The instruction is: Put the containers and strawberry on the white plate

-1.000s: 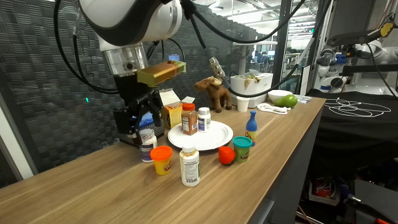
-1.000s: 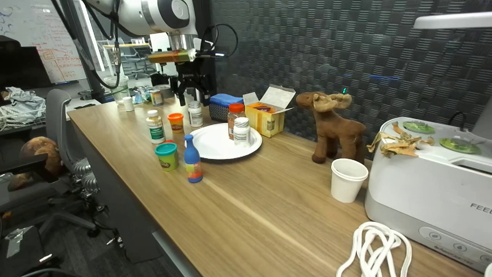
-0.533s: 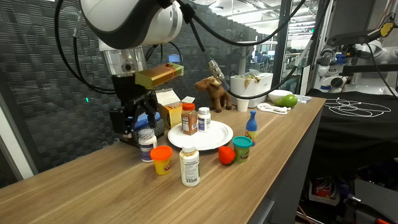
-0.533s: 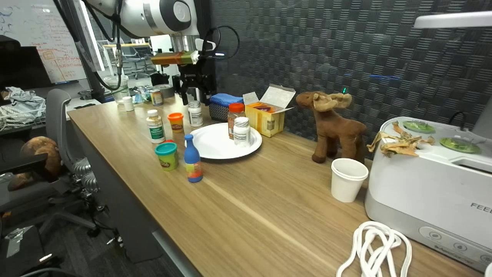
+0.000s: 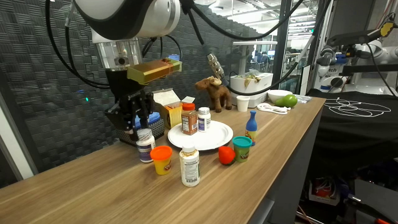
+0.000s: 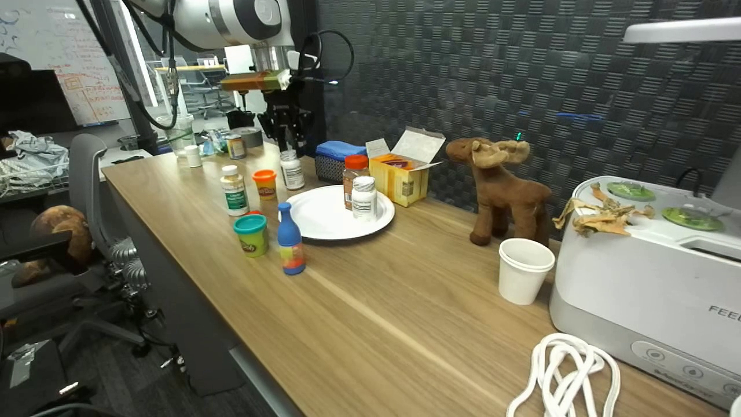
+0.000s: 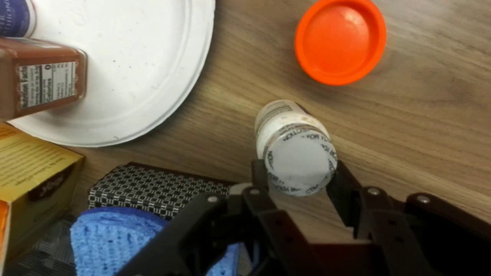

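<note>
My gripper (image 7: 300, 174) has its fingers against both sides of the cap of a white pill bottle (image 7: 291, 124), which leans slightly, its base at the tabletop. Beside it stands a yellow tub with an orange lid (image 5: 161, 160). A white bottle (image 5: 190, 169), a teal-lidded tub (image 5: 242, 151) and a blue bottle (image 5: 251, 127) are on the table too. The red strawberry (image 5: 226, 155) touches or nearly touches the teal-lidded tub, which mostly hides it in an exterior view. On the white plate (image 6: 312, 217) are a red-lidded spice jar (image 6: 354, 168) and another white pill bottle (image 6: 365, 200).
A black patterned box with a blue cloth (image 6: 340, 153) stands close behind the gripper. Near it is an open yellow box (image 6: 399, 179). Farther along are a plush moose (image 6: 506, 185), paper cups (image 6: 524, 272), a white appliance (image 6: 648, 289) and a white cord (image 6: 570, 370).
The gripper's fingers have come together onto the bottle's cap. The gripper has shifted a little in both exterior views, and the bottle has tipped slightly with it.
</note>
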You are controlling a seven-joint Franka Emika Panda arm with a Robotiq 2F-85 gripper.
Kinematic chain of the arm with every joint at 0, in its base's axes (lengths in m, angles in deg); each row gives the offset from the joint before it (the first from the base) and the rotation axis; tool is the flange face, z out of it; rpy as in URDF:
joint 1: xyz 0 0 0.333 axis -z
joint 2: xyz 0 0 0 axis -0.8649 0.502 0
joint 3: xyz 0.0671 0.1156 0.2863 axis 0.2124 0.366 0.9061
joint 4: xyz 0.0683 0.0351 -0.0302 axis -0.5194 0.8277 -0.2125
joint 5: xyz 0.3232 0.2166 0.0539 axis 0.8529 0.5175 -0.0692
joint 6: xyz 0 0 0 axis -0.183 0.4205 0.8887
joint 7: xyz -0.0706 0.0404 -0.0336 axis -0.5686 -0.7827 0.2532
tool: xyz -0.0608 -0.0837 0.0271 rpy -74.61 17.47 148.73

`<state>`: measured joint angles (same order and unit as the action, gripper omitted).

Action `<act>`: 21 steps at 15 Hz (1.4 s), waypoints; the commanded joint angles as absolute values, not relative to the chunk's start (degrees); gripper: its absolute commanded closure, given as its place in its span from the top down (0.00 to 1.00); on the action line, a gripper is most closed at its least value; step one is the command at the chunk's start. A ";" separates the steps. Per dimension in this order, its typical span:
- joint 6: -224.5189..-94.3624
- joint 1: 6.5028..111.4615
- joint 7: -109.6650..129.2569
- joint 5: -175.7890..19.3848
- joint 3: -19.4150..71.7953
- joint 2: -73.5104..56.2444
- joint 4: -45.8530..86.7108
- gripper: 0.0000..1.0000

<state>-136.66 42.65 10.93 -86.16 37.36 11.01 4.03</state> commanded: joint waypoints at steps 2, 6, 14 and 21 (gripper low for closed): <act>-135.08 41.00 14.46 -86.42 36.33 9.68 2.92 0.19; -134.15 40.36 16.87 -87.67 35.23 8.75 2.15 0.19; -134.62 41.84 21.55 -88.02 33.34 3.56 6.71 0.19; -135.05 43.57 24.75 -89.12 31.23 3.30 10.65 0.19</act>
<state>-134.26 42.87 22.45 -88.44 31.91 5.27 7.68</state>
